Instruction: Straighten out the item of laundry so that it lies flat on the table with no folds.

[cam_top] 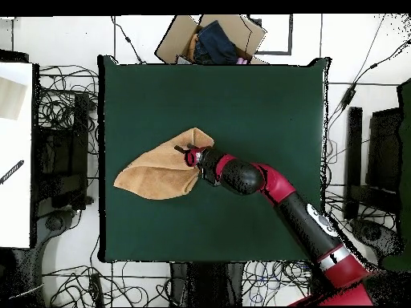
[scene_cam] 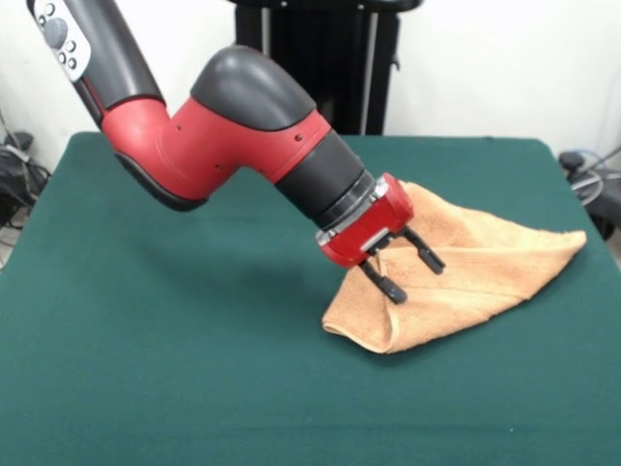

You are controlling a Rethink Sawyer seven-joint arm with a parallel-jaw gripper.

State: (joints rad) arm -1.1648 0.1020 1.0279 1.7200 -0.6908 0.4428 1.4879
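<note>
The peach-orange towel (scene_cam: 475, 272) lies folded over itself in a rough triangle on the right half of the green table (scene_cam: 175, 340). One corner points right, and a rounded fold faces the front. My gripper (scene_cam: 413, 276) hangs just over the towel's left part with its two black fingers (scene_cam: 388, 285) spread apart and nothing between them. In the overhead view the towel (cam_top: 156, 175) lies left of centre on the table (cam_top: 241, 96) and the gripper (cam_top: 181, 150) is over its upper right part.
A cardboard box (cam_top: 210, 38) holding dark cloth sits beyond the table's far edge in the overhead view. Cables lie around the table. The robot's black pedestal (scene_cam: 320, 58) stands behind the table in the front view.
</note>
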